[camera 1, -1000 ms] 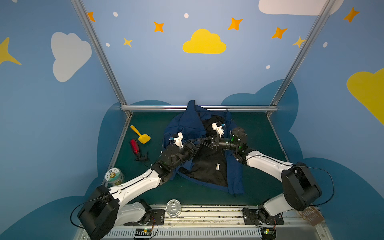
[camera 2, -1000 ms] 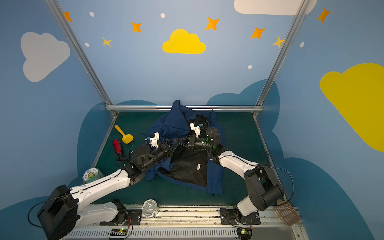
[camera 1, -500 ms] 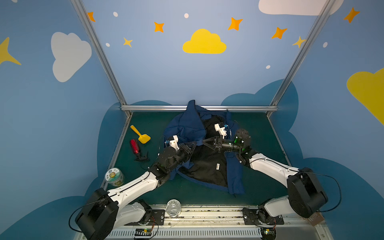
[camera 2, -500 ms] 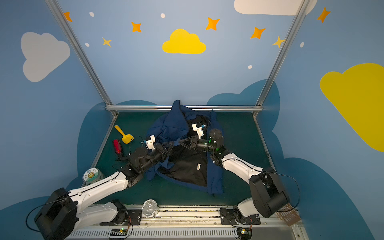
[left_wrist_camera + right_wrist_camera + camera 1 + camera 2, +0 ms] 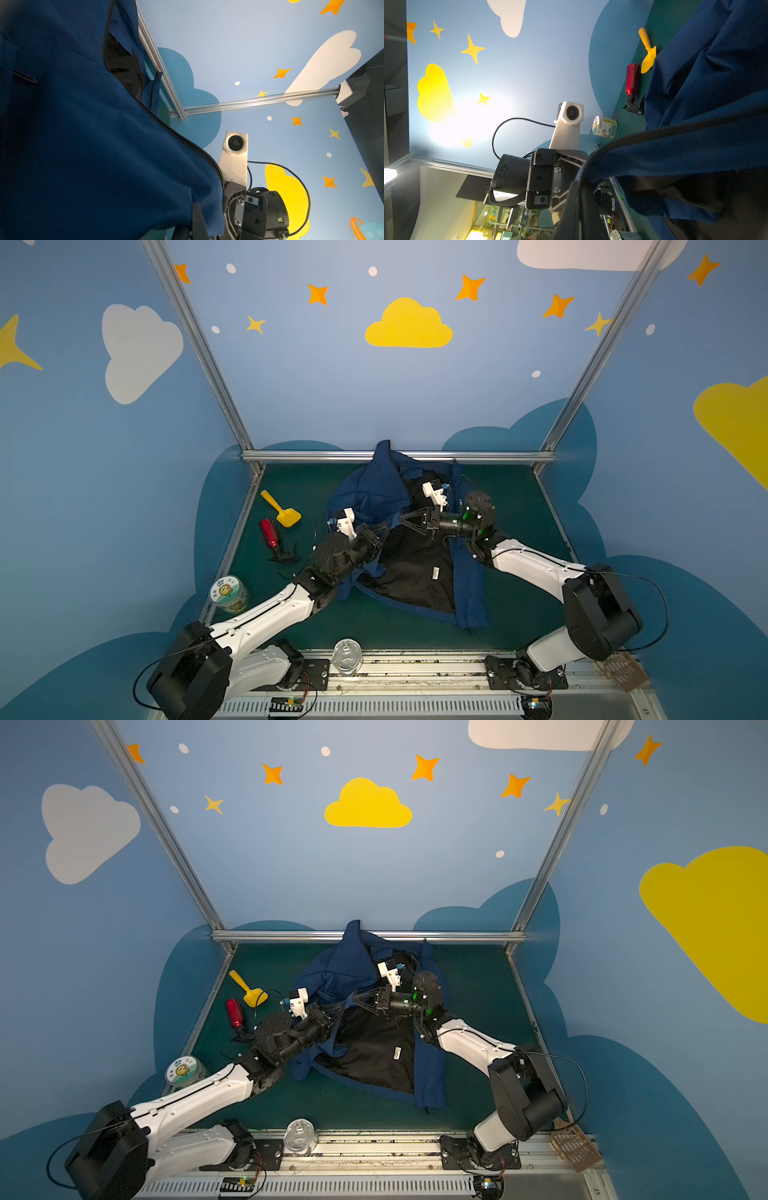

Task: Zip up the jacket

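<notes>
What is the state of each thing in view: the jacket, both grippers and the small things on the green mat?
navy blue fabric jacket: unzipped, lying open, black lining showing.
left gripper: shut on the jacket's zipper edge.
right gripper: shut on the jacket's zipper edge.
yellow plastic scoop: lying flat.
red metal cylinder: lying on its side.
round labelled tin: standing upright.

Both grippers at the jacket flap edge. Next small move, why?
Probably draw that edge across the black lining toward the opposite front panel: left gripper and right gripper are shut on the toothed edge of the jacket, and the front lies open.
</notes>
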Available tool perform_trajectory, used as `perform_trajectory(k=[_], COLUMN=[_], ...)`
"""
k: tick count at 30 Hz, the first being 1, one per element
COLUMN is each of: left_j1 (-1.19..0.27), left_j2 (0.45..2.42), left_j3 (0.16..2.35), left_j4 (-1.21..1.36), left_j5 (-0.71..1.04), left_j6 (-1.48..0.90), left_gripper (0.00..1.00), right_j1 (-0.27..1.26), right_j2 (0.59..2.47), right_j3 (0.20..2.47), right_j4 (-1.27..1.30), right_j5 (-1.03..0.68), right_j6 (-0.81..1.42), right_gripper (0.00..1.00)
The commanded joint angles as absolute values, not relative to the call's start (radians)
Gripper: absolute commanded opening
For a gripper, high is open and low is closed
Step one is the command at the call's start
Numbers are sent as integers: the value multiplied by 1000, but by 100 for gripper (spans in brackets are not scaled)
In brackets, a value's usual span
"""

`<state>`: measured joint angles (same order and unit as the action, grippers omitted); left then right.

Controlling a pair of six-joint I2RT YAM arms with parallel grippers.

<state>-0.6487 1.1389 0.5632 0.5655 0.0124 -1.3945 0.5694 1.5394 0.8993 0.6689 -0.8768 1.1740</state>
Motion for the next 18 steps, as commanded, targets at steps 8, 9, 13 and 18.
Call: perform_trajectory(k=[8,9,13,18], left_j1=[-647,-647,-646,-647], left_j2=[1153,1156,1158,1148], left_j3=[618,623,624,614], left_j4=[606,607,608,607], left_j5=[74,78,76,59], left_j6=[-1362,-1361,-1359,-1365], left_gripper=[5,6,12,18], right_j1=[605,608,615,620], right_j2=[1577,1583,1593,1591], right_j3=[926,931,937,928], right_j4=[709,706,695,665], right_j5=[-897,-899,-898,-897], right_j6=[1175,1175,1161,1160], right_gripper=[0,0,0,0])
